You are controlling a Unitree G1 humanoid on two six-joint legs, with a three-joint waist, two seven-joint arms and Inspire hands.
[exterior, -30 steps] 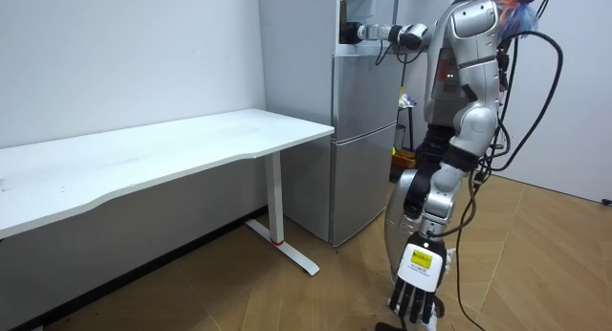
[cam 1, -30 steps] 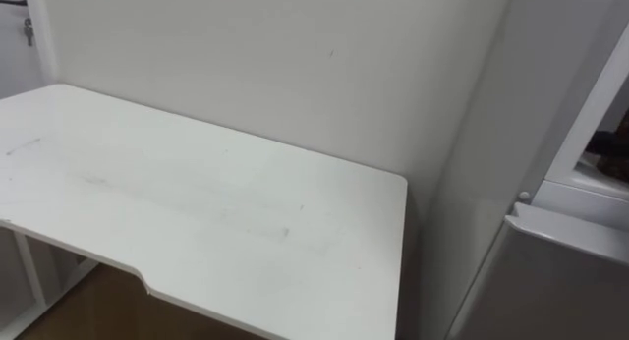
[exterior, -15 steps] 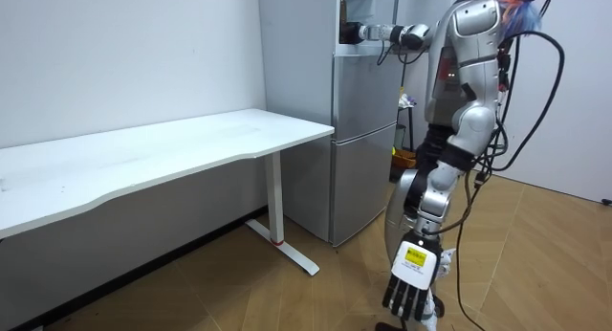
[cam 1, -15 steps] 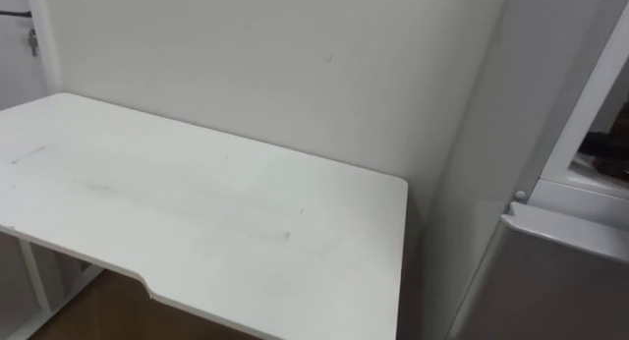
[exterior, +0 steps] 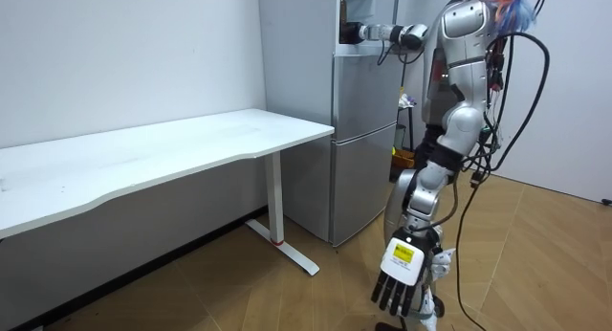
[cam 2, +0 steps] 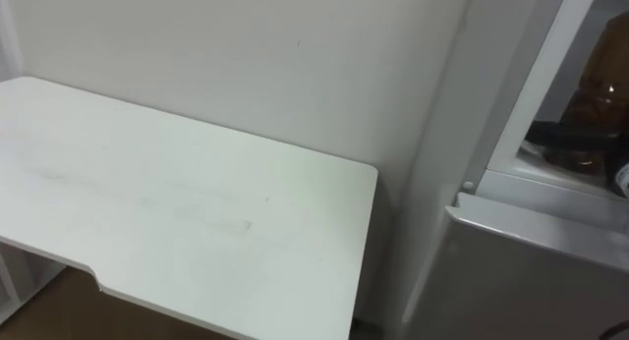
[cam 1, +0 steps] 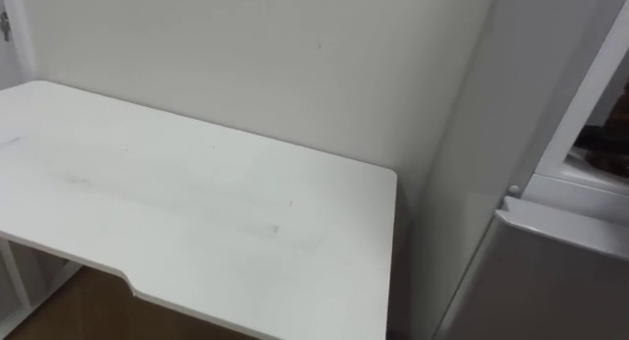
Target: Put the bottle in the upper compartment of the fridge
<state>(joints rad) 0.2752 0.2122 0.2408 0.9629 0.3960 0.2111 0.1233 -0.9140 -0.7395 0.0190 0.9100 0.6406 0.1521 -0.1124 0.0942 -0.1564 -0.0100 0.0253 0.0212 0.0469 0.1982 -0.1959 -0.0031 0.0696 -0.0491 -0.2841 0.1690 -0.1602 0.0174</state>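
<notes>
Fridge [exterior: 363,130] stands just beside the white table [cam 1: 197,202], its upper part open before me. On the shelf inside is the amber bottle [cam 2: 601,80], seemingly upright. My right hand [exterior: 354,32] reaches in beside it; whether it grips I cannot tell. My left hand [exterior: 402,274] hangs low, fingers straight. I judge the bottle stiff, smooth, perhaps slippery, so it is best held round its middle.

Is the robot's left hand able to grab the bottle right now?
Probably not: the left hand hangs open near the floor, while the bottle is high in the open top of the fridge. It needs raising first.
</notes>
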